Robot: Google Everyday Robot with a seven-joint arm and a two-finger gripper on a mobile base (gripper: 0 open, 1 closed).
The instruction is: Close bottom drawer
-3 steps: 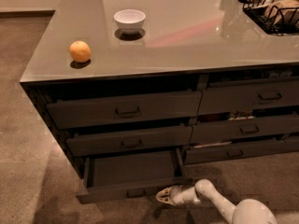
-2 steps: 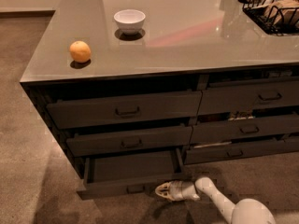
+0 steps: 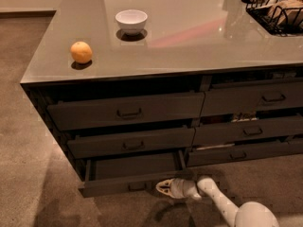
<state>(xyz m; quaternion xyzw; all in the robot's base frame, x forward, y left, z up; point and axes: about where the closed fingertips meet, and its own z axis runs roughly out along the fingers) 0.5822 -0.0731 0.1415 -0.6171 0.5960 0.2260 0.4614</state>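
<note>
The bottom drawer point(image 3: 135, 167) of the left column stands partly pulled out of the dark grey cabinet, its flat dark floor showing. Its slim front panel point(image 3: 113, 186) runs low near the carpet, with a small bar handle point(image 3: 136, 187) at its middle. My gripper point(image 3: 162, 187), white, on a white arm reaching in from the lower right, sits right in front of the panel, just right of the handle and touching or nearly touching the panel. I cannot tell which.
On the grey countertop point(image 3: 189, 37) sit an orange point(image 3: 81, 52), a white bowl point(image 3: 131, 21) and a black wire basket point(image 3: 277, 11). Other drawers point(image 3: 128, 110) above and to the right are slightly ajar. Carpet point(image 3: 28, 164) lies to the left.
My gripper has moved in towards the cabinet with the drawer's front. The drawer has slid in a little.
</note>
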